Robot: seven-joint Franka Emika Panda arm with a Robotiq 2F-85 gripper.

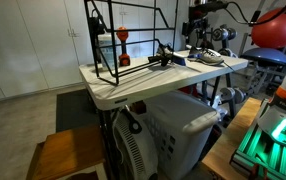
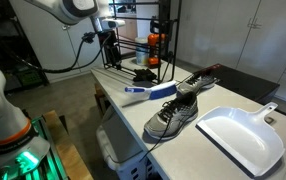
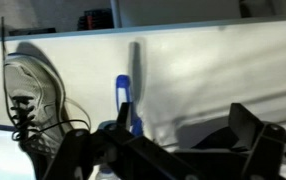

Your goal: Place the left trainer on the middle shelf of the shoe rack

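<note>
Two trainers lie together on the white table. In an exterior view the nearer trainer (image 2: 171, 120) has a grey upper and a white sole, and a darker one (image 2: 195, 84) lies behind it. They also show in the other exterior view (image 1: 209, 58). The wrist view shows one trainer (image 3: 28, 95) at the left, laces loose. The shoe rack (image 2: 143, 40), a black wire frame, stands at the table's far end and shows in both exterior views (image 1: 108, 45). Its middle shelf is hard to make out. My gripper (image 3: 178, 135) is open and empty, above the table (image 2: 109, 50) and apart from the trainers.
A blue brush (image 2: 148, 92) lies between the rack and the trainers; its handle shows in the wrist view (image 3: 123, 100). A white dustpan (image 2: 238, 135) lies beside the trainers. An orange object (image 1: 123, 40) stands by the rack. The table edge (image 1: 98, 88) is close to the rack.
</note>
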